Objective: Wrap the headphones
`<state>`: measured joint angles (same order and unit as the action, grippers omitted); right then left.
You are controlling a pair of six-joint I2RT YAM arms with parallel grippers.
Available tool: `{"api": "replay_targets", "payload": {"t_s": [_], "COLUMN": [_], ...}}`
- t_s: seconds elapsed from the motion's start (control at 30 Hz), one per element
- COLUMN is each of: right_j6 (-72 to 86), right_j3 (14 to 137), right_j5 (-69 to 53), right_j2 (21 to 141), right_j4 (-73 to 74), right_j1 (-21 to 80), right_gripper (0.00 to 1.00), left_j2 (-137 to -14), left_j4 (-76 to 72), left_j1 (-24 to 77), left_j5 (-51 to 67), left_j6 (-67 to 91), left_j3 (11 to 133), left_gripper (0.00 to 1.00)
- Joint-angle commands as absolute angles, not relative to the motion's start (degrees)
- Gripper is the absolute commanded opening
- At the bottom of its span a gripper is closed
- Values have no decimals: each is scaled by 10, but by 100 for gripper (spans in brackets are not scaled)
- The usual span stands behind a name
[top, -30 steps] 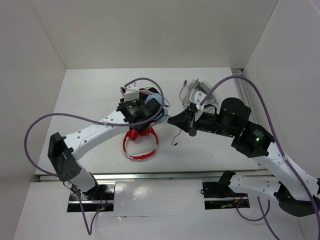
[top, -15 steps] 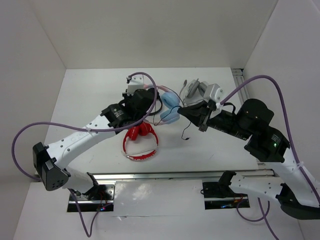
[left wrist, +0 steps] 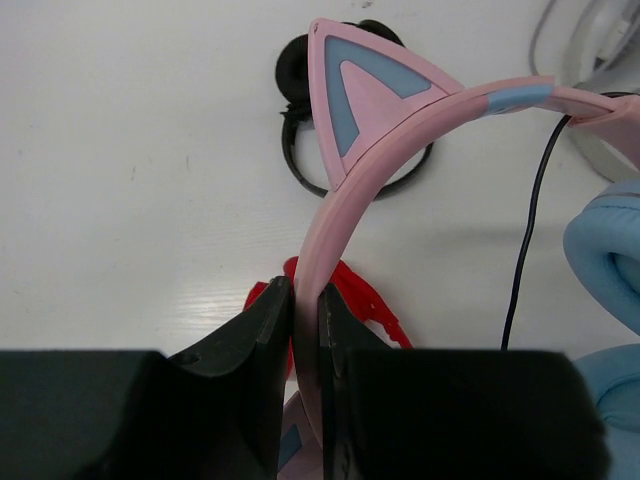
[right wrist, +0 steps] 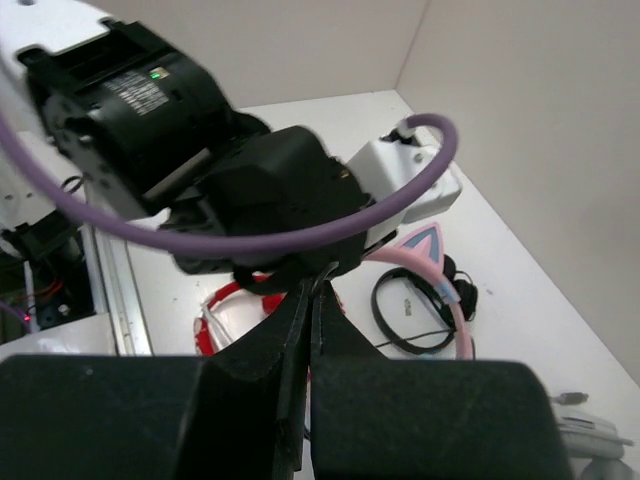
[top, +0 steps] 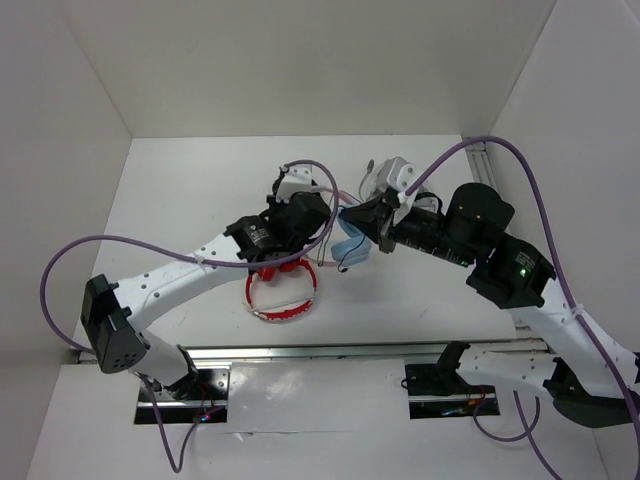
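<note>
The headphones hang between both grippers above the table; their light blue ear cups (top: 350,248) dangle below. My left gripper (top: 285,215) is shut on the pink headband (left wrist: 340,200), just below its cat ear (left wrist: 350,95). The thin black cable (left wrist: 525,240) runs down beside a blue ear cup (left wrist: 605,260). My right gripper (top: 352,216) is shut, its tips (right wrist: 312,290) right against the left gripper's body (right wrist: 270,200), seemingly pinching the cable. The headband (right wrist: 455,300) shows to its right.
A red pair of headphones (top: 281,292) lies on the table under the left wrist. A grey-white pair (top: 385,178) lies at the back behind the right gripper. A black pair (left wrist: 350,150) lies flat beneath the pink headband. White walls enclose the table.
The right gripper has risen a little and is now close to the left gripper. The left gripper has shifted right with the headband. The blue ear cups now hang lower, between the two.
</note>
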<state>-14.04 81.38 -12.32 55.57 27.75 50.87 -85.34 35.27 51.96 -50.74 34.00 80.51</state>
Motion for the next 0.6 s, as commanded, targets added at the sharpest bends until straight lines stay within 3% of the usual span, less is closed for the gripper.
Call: {"api": "replay_targets", "payload": {"t_s": [0.0,0.23,0.57], "right_j6": [-162,-205,-260], "right_j3": [838,885,978], "right_j5": [-75,-6,85], "right_j2": [552,558,598], "right_j4": [234,307,403], "right_j1": [513,513,513], "right_gripper": [0,0,0], "left_j2": [-818,-719,-708], "left_j4": [271,192,280], "left_j1": [545,577,627], "left_j5": [-523,-527,-587], "left_j6": [309,262,265], "left_j3": [794,665,671], "left_gripper": [0,0,0]}}
